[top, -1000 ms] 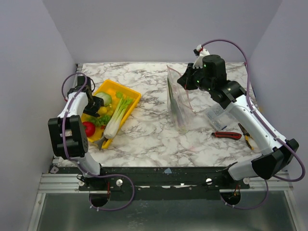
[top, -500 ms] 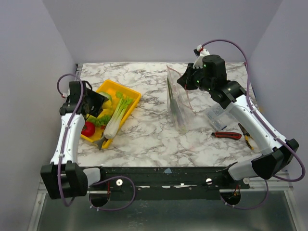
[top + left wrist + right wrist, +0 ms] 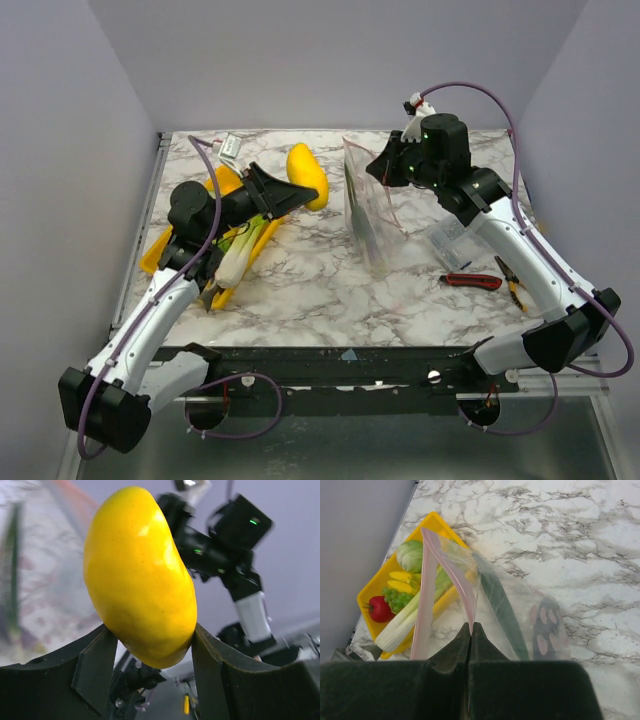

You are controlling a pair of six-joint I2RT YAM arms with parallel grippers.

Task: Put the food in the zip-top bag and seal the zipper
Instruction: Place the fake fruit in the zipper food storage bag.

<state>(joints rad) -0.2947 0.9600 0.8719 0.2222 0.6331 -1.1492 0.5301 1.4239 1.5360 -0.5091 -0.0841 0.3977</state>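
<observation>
Red piece in yellow tray, right wrist view only

From high over the table's 6 o'clock edge, looked toward 12 o'clock. From the left wrist, hard against the yellow fruit, faced the right arm. From the right wrist, looked closely through the bag onto the tray, both shared with top.
</observation>
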